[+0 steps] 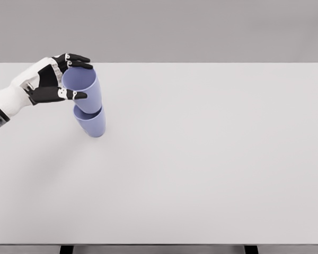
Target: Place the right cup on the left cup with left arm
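Note:
One lavender cup is held above another on the white table (201,159) at the left. The upper cup (85,91) is over the mouth of the lower cup (92,124), not yet nested in it, and leans a little, its top towards the left. My left hand (85,79) comes in from the left edge and is shut on the upper cup near its rim, with the thumb (69,95) on the near side and the fingers (78,62) curled over the far side. The lower cup stands on the table. The right arm is out of view.
The table's far edge runs behind the hand, and its front edge lies near the bottom of the picture. A plain grey wall stands behind the table.

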Robot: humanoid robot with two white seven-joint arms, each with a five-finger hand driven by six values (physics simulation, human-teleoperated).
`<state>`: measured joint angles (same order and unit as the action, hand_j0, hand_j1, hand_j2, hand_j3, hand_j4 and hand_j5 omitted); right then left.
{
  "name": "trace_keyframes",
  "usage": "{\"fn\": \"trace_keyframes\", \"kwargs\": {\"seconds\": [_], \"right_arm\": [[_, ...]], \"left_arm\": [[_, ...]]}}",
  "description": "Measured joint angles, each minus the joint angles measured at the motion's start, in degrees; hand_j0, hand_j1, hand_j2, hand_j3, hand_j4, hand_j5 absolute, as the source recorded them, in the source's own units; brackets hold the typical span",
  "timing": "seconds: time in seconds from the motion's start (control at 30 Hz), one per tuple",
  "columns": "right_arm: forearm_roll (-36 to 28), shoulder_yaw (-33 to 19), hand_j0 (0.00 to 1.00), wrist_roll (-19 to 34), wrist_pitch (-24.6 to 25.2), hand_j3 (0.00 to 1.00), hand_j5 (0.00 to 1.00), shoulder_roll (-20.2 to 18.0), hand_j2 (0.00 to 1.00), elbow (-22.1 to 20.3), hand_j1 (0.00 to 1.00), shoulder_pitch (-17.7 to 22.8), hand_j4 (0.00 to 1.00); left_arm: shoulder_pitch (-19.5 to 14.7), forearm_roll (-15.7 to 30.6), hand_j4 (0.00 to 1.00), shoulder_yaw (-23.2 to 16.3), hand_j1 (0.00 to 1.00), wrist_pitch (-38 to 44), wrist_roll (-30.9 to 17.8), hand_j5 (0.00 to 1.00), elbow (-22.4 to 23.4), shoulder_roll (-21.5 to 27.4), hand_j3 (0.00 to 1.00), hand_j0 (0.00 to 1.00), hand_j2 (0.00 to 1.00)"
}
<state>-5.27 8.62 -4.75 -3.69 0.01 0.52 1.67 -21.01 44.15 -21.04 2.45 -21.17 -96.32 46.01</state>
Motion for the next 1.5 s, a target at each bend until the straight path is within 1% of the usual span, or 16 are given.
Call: {"fn": "trace_keyframes", "kwargs": {"seconds": [0.63,1.33,1.5], "right_arm": [[0.0,0.0,1.0,0.0,0.0,1.0,1.0,0.0,1.0,0.0,1.0,0.0,1.0],[0.0,0.0,1.0,0.0,0.0,1.0,1.0,0.0,1.0,0.0,1.0,0.0,1.0],[0.0,0.0,1.0,0.0,0.0,1.0,1.0,0.0,1.0,0.0,1.0,0.0,1.0]], "left_arm": [[0.79,-0.03,0.7,0.0,0.7,0.01,-0.01,0.7,0.53,1.61,0.7,0.7,0.7],[0.79,-0.17,0.7,-0.14,0.7,-0.08,0.0,0.7,1.88,0.93,0.7,0.7,0.7],[0.79,-0.28,0.72,-0.3,0.72,-0.08,0.0,0.72,2.08,0.69,0.72,0.72,0.72]]}}
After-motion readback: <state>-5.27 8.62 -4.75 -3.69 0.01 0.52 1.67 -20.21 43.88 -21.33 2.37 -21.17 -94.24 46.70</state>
